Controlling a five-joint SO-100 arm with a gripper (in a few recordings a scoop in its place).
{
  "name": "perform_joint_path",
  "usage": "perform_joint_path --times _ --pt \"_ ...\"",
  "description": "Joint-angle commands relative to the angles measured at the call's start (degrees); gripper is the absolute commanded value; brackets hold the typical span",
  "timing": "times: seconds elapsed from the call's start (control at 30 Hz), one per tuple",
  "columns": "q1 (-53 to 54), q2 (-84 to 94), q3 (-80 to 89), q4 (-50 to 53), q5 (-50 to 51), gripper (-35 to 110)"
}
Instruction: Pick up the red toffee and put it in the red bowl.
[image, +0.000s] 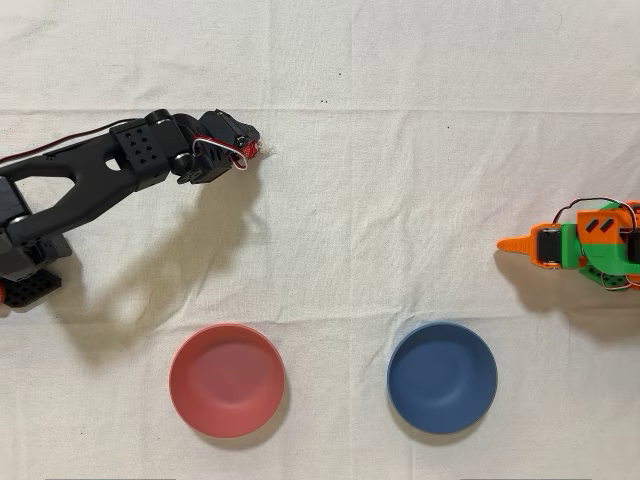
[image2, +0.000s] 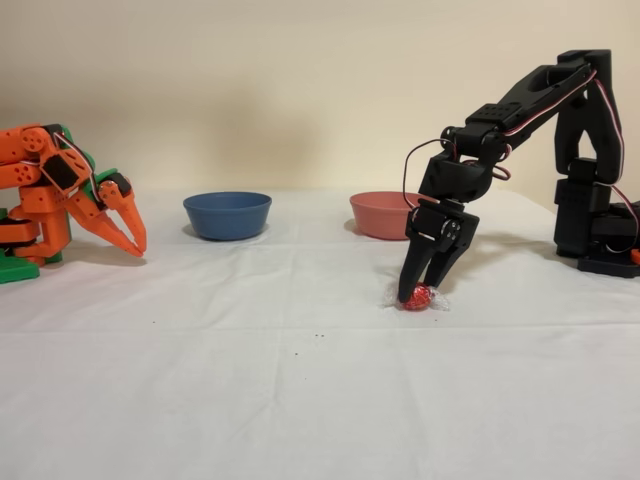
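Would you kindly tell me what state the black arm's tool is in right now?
Black arm's tool: closed around the small red foil-wrapped toffee, which rests on the white tablecloth.

The overhead view looks straight down on the cloth-covered table, far enough off to take in both arms and both bowls. The fixed view stands low at the table's edge, facing a plain wall across it. Both share the same tabletop, mirrored: the black arm lies left from above, right from the side
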Motion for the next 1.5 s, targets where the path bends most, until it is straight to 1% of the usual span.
perform_joint_path --times 0.0,0.7,1.0,1.47 --pt "-0.5 4.5 -0.8 1.2 -1.0 13" --pt "3.8 22.4 -0.4 13.9 -3.9 12" --pt "12.0 28.7 -4.0 18.3 -8.3 12" --pt "25.2 36.6 -6.9 24.6 -11.6 12"
